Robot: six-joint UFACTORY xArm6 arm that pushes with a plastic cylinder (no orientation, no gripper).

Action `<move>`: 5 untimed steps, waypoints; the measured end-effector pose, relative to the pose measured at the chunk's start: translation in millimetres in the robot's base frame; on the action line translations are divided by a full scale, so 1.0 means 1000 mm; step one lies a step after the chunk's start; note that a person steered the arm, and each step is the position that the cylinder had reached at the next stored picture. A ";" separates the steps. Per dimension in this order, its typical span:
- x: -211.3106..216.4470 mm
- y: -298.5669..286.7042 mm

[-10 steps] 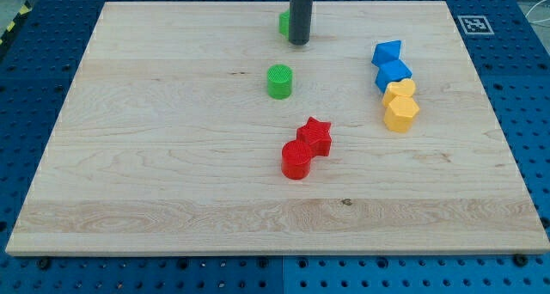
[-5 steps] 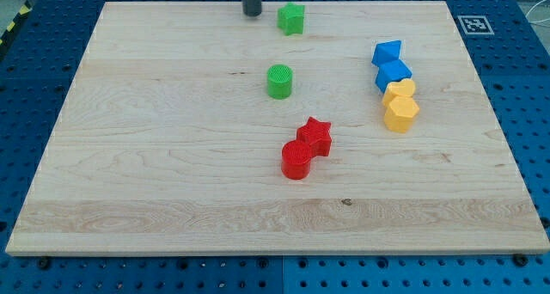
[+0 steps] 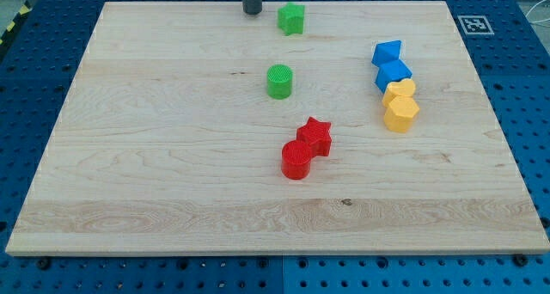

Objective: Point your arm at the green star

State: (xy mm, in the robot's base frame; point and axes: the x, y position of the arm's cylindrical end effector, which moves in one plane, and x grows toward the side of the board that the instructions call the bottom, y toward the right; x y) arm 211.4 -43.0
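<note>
In the camera view, my tip (image 3: 252, 12) rests at the board's far edge, holding nothing, just left of the green star (image 3: 291, 19) without touching it. The star looks light, rigid and easily slid; I'd approach its flat left side.

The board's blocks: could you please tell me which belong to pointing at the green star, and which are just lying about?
Belongs to the job:
green star
my tip, just to the star's left in the view, apart from it

Lying about:
green cylinder
red star
red cylinder
two blue blocks
two yellow blocks
</note>
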 end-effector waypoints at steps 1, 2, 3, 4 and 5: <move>0.005 0.000; 0.014 0.000; 0.018 0.012; 0.018 0.046; 0.018 0.093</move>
